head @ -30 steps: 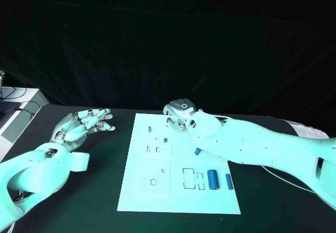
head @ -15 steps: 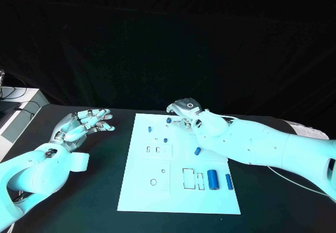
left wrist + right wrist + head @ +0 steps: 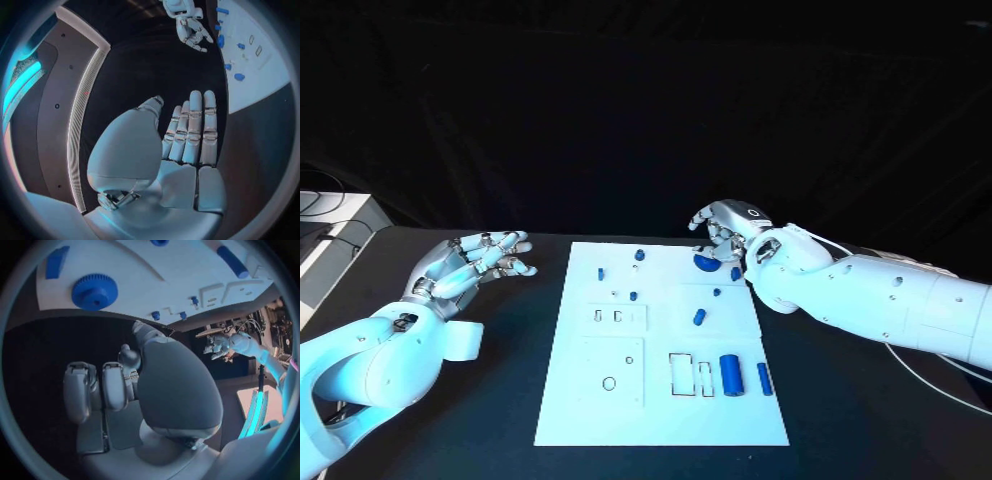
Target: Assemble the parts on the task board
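The white task board [image 3: 661, 400] lies in the middle of the black table. A blue gear [image 3: 708, 262] lies on its far right corner, also seen as a blue gear [image 3: 95, 291] on the board [image 3: 150, 280]. My right hand [image 3: 731, 229] hovers just behind and right of the gear, fingers loosely curved and holding nothing; its palm [image 3: 178, 390] faces the board. A thick blue cylinder [image 3: 731, 370], a thin one [image 3: 764, 378] and a small piece [image 3: 698, 317] lie on the board's right side. My left hand [image 3: 473, 262] hovers left of the board, fingers [image 3: 190, 130] stretched out and empty.
Small blue pegs [image 3: 600, 273] stand along the board's far part, with rectangular slots [image 3: 687, 372] and holes nearer me. A blue block [image 3: 56, 262] lies beside the gear. A white cable [image 3: 935, 385] runs on the table at the right.
My right hand has moved right, to the board's far right corner, and the blue gear now lies partly in view there. The left hand has not moved. The camera shifted slightly.
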Robot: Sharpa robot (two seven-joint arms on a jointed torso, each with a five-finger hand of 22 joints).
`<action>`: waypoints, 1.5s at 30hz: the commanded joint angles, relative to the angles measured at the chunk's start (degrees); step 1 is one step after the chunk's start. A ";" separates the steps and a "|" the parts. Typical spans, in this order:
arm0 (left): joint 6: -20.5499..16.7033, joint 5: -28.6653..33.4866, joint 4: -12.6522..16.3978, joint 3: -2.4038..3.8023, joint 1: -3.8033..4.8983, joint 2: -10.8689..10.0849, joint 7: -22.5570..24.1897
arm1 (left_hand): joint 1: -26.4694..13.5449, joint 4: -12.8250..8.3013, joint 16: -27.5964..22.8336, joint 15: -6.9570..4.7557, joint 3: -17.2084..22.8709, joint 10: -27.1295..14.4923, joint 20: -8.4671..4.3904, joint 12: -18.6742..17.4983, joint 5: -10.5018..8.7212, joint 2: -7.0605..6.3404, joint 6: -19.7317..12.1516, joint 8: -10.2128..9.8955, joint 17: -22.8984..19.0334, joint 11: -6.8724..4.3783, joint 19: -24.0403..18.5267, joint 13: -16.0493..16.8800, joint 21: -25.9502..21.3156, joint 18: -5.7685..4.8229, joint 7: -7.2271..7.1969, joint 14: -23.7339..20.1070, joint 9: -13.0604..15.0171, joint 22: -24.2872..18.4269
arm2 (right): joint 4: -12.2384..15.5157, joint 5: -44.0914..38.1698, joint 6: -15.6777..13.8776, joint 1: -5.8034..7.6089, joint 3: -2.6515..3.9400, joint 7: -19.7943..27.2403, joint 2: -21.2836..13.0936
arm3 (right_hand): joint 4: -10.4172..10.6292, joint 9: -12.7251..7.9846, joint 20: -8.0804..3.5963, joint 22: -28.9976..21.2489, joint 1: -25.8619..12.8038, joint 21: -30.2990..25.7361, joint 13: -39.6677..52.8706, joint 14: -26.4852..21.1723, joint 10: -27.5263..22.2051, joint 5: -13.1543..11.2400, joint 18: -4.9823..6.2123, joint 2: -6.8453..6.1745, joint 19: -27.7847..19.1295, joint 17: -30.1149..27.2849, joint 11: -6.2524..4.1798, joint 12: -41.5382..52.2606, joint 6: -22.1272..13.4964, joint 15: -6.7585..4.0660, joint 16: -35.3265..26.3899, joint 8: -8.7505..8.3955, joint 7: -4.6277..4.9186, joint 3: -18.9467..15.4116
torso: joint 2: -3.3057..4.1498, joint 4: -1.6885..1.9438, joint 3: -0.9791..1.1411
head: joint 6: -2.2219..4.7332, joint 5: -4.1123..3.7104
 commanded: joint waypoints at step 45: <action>1.80 -2.30 -1.52 0.02 -1.76 1.97 -0.69 | -0.18 0.00 1.40 -0.19 0.95 -0.23 0.03 -0.36 -0.34 -1.28 0.30 -0.62 0.81 -0.12 -1.03 0.03 1.22 0.63 0.17 -1.22 0.20 0.55 | -5.22 12.43 11.49 0.05 0.10 -2.55 2.05 | 0.77 -0.70 1.72 12.40 -1.25 4.12 21.92 5.16 11.46 3.02 -2.23 3.08 4.40 20.71 1.63 20.88 -3.81 2.22 8.05 3.33 1.60 -8.33 | 0.02 -0.38 3.11 | -0.91 -0.35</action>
